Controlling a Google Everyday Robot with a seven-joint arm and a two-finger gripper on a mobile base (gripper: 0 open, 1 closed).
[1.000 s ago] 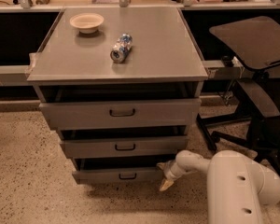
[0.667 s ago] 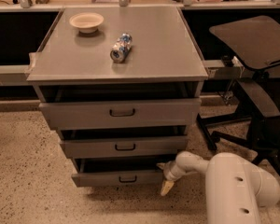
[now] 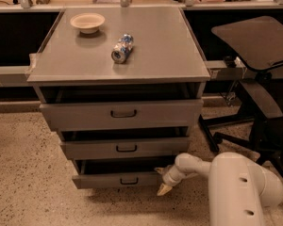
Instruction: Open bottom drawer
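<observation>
The bottom drawer (image 3: 118, 179) is the lowest and shortest grey front of the three, with a small dark pull handle (image 3: 129, 181) at its centre. It stands a little pulled out, with a dark gap above its front. My gripper (image 3: 161, 180) is at the drawer's right end, one tan fingertip (image 3: 163, 189) pointing down just below the front's right corner and the other up by the drawer's upper edge. My white arm (image 3: 240, 187) reaches in from the lower right.
The middle drawer (image 3: 126, 148) and the top drawer (image 3: 122, 113) are also partly out. On the grey cabinet top (image 3: 155, 55) lie a crushed can (image 3: 122, 48) and a white bowl (image 3: 87, 22). A dark office chair (image 3: 254, 65) stands right. Speckled floor lies in front.
The bottom drawer has slid a little further out toward the camera, and my gripper has moved with its right end.
</observation>
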